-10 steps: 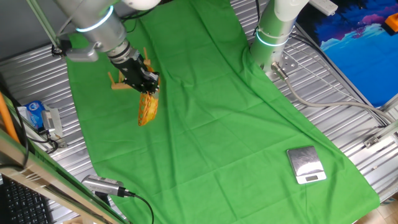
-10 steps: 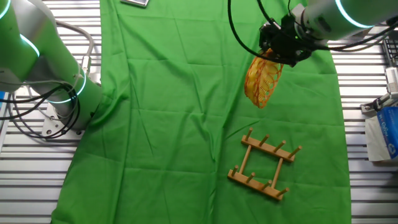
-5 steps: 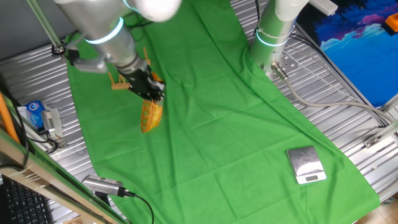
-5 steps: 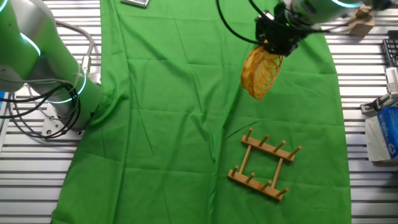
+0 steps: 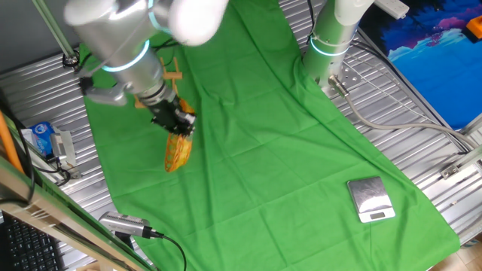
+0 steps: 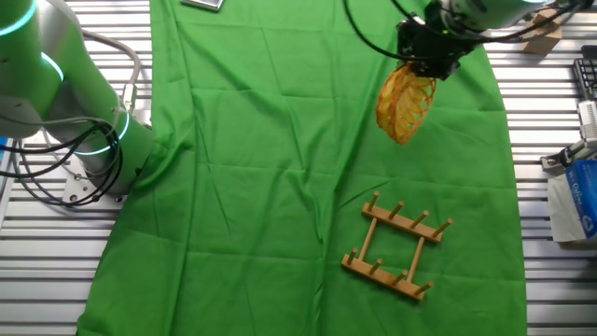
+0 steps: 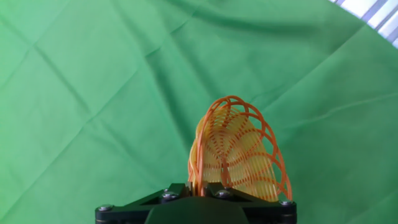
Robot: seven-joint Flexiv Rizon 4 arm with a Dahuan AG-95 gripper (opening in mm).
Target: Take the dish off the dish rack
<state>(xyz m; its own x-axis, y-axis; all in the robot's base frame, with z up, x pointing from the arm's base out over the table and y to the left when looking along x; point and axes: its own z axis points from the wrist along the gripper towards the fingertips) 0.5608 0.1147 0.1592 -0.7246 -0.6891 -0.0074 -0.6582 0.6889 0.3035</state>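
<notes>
gripper [image 6: 424,67]: clamped on the rim of the dish, fingers close together, pointing down
dish [image 6: 405,103]: woven wicker, yellow-orange, hanging edge-up from the gripper, above the green cloth [image 6: 270,168], lifted clear of the rack
dish rack [image 6: 395,247]: small wooden pegged frame, flat on the cloth, nothing in it, well apart from the dish
scale [image 5: 370,199]: silver, far end of the cloth
</notes>
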